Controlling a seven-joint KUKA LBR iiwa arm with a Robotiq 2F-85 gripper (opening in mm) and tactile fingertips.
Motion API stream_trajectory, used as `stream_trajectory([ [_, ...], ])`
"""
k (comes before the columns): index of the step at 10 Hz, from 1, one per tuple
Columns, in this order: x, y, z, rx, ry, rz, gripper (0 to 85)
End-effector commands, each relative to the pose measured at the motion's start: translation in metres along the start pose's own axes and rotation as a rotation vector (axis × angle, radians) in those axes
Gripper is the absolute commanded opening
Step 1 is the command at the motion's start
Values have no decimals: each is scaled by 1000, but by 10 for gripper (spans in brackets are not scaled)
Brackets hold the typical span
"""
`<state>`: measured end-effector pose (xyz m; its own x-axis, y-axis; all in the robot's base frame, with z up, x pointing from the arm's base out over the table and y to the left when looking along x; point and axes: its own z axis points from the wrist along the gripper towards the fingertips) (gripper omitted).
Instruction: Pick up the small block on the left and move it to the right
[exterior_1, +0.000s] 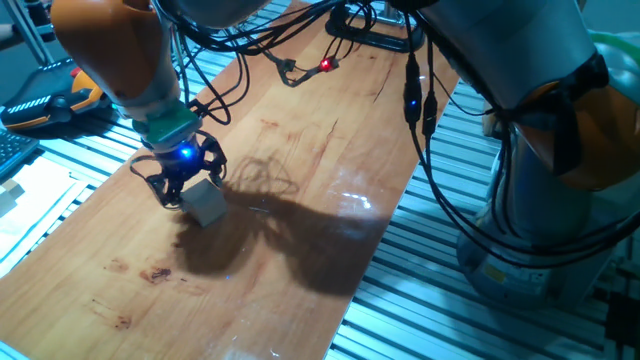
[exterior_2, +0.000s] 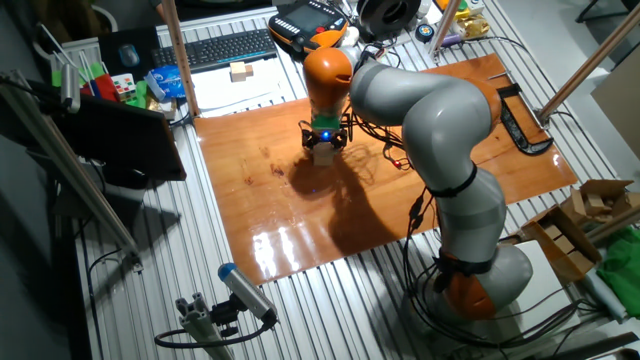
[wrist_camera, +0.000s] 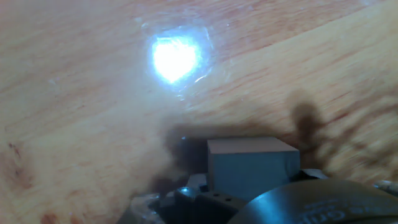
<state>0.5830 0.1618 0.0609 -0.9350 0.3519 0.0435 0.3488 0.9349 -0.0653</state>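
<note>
The small block (exterior_1: 207, 203) is a pale wooden cube at the left part of the wooden board. My gripper (exterior_1: 190, 190) stands right over it, with the dark fingers spread open. In the other fixed view the block (exterior_2: 323, 154) is directly under the gripper (exterior_2: 323, 140). In the hand view the block (wrist_camera: 252, 167) fills the lower middle, close to the hand, with its shadow on the board behind it. The block is at or just above the board's surface; I cannot tell whether it touches.
The wooden board (exterior_1: 300, 160) stretches to the right of the block. Black cables (exterior_1: 290, 70) and a red light lie at its far end. A keyboard (exterior_2: 225, 48), a pendant and small items lie beyond the board. The arm's base (exterior_2: 480, 270) stands at the board's edge.
</note>
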Motion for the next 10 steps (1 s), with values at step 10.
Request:
stream_trajectory([
  [10,-44,-66,-72,96,-12,-292,513],
])
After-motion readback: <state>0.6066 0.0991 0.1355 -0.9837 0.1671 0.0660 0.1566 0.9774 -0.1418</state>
